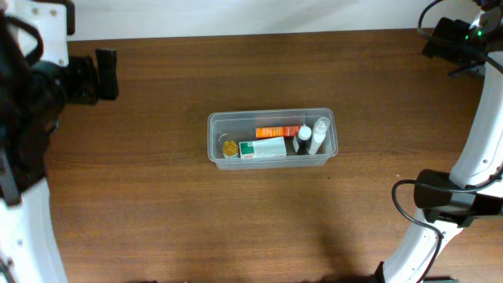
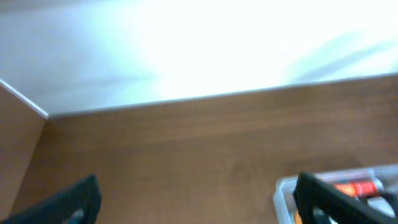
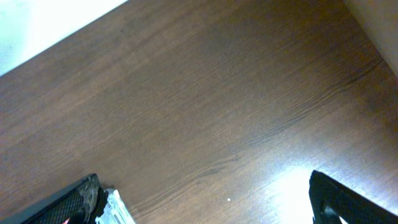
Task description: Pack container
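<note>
Container [image 1: 236, 115]: mid-worktop [image 1: 157, 212], between your two grippers, well apart from each. From left gripper [image 2: 199, 210] it sits low right, partly behind one finger [image 2: 323, 199]. Clear tub, rounded corners, upright; inside: orange tube [image 1: 277, 131], green-white box [image 1: 263, 148], white bottle [image 1: 318, 135]. Left gripper wide, right gripper [image 3: 205, 208] wide, both holding nothing. You have bare wood all round tub; worktop back edge near both grippers.

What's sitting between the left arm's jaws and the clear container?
Nothing: the overhead view shows only bare wooden table between the left jaws and the container.
</note>
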You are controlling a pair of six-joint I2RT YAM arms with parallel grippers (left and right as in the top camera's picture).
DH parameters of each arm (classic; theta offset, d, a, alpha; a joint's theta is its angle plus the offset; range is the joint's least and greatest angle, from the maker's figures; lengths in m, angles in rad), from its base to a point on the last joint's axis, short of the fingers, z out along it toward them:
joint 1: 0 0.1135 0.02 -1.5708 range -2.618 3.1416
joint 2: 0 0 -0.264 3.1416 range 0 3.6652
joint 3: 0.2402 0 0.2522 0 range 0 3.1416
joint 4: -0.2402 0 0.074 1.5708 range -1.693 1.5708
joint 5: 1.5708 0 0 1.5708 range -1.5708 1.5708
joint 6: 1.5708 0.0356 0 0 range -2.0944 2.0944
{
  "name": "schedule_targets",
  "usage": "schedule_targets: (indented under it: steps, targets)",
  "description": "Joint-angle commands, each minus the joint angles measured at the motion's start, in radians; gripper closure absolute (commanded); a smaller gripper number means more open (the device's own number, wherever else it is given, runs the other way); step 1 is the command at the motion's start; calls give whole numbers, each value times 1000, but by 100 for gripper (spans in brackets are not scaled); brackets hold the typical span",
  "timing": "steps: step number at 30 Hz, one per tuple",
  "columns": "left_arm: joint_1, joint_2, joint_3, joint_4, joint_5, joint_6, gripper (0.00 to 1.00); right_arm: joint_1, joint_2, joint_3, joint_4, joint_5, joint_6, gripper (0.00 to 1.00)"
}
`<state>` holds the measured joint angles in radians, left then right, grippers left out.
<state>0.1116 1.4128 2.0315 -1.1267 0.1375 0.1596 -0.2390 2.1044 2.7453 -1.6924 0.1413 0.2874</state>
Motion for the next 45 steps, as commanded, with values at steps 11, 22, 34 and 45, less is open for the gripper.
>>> schedule_targets:
  steps: [11,22,34,45]
  targets:
    - [2,-490,-1067,717,163,-10,1,-4,-11,8,-6,9,5,2]
    - [2,-799,-1638,1056,200,-10,1,-4,-11,8,-6,9,5,2]
    - [2,-1075,-1959,1212,218,-10,0,-4,-11,8,-6,9,5,2]
    - [0,-1151,-2022,1163,209,-16,1,-4,-11,8,-6,9,5,2]
